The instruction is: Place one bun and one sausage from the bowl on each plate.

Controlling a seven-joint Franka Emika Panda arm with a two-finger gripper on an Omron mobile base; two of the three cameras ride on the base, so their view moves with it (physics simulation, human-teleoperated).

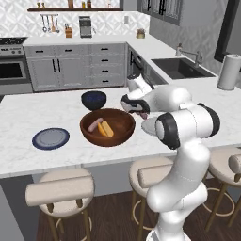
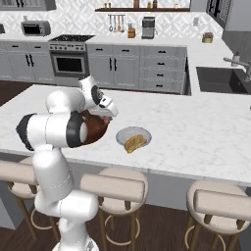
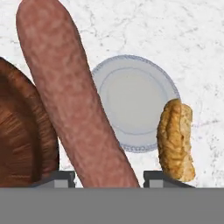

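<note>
Gripper (image 3: 107,177) pinches the long pinkish-tan sausage (image 3: 70,96), ready for your drop. The pale round plate (image 3: 129,98) waits at twelve o'clock, golden bun (image 3: 176,140) on its rim

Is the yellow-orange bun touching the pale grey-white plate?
Touching. In the hand view the bun overlaps the plate's right rim, and the right base view shows it lying on the plate with no gap.

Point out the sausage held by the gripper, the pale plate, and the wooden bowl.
sausage (image 3: 74,105), hand view, middle of its length.
pale plate (image 3: 127,94), hand view, bare centre of the plate.
wooden bowl (image 1: 123,120), left base view, bare inner wall on the right side.
</note>
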